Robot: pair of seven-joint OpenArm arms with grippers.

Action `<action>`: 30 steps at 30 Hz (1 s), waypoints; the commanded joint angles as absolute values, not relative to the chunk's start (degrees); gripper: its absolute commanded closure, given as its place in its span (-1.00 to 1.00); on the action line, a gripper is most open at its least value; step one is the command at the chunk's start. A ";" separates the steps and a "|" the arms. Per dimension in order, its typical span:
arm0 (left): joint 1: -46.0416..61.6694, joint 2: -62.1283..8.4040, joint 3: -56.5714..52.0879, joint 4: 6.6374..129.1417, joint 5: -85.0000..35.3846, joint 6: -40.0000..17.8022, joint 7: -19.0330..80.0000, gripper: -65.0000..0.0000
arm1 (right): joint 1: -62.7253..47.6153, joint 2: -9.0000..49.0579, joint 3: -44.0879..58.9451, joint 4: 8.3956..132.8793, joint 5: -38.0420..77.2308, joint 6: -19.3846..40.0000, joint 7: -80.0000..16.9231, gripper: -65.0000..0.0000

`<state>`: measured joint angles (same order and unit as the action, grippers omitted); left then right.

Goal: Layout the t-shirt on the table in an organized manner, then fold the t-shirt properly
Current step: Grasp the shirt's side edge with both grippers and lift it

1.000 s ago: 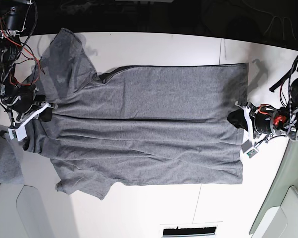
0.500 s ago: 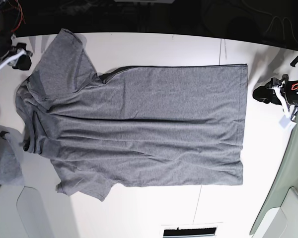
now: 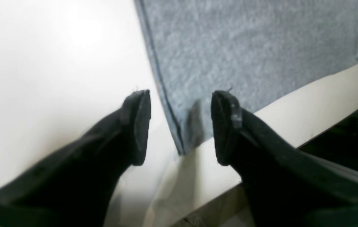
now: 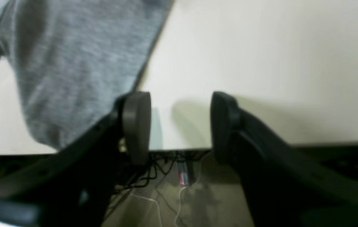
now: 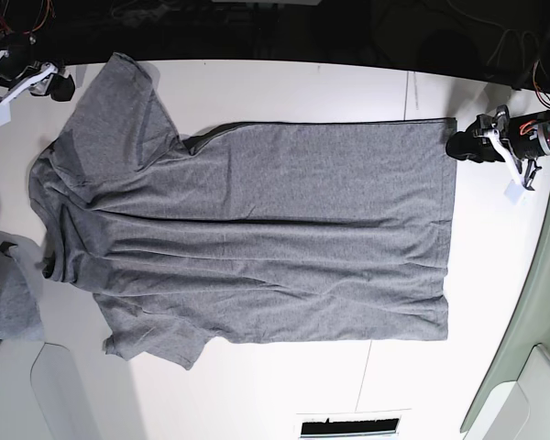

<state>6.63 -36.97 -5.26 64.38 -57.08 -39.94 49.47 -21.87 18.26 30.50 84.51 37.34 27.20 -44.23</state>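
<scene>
— Where spread flat in the base view: the t-shirt (image 5: 257, 234), lengthwise across the table (image 5: 284, 87), collar end toward that view's left, hem toward its right, one sleeve up near the far edge, the other low.

— And the arms there?

— Left gripper (image 5: 465, 147) just beside the hem's far corner; right gripper (image 5: 60, 85) beside the upper sleeve. Too small there to judge the fingers. Also a grey cloth bundle (image 5: 9, 298) at the left edge, seen in no other view.

— Left wrist view?

— Fingers (image 3: 139, 126) spread apart, holding nothing. Hem corner of the t-shirt (image 3: 245, 53) lying between them, flat on the table (image 3: 56, 63), table edge just below.

— Right wrist view?

— Blurred, but fingers (image 4: 136, 126) parted and empty, straddling the table edge. Sleeve of the t-shirt (image 4: 71, 69) beside one finger, possibly touching. Cables (image 4: 166, 167) on the floor below, hidden elsewhere.
</scene>
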 commanded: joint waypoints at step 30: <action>14.44 -35.77 -6.24 76.27 -50.78 -40.00 43.20 1.00 | -22.74 15.88 22.81 91.29 41.69 30.57 -48.73 1.00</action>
